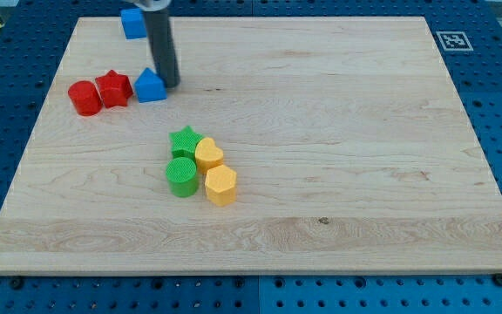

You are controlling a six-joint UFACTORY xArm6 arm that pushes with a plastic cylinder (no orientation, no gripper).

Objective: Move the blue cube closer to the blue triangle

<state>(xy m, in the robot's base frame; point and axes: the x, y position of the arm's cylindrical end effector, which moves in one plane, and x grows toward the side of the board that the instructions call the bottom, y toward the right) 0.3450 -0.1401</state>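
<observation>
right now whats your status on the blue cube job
My tip down beside blue triangle, on its right. Blue cube at top edge, apart from triangle. Nothing between them; red blocks sit left of triangle.

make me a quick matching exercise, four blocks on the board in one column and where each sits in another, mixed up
Things:
1. blue cube
2. blue triangle
3. red cylinder
4. yellow hexagon

Places:
a. just left of my tip
b. leftmost in the red and blue row
c. at the board's top edge
d. bottom right of the green and yellow cluster

Pairs: 1-c, 2-a, 3-b, 4-d
</observation>
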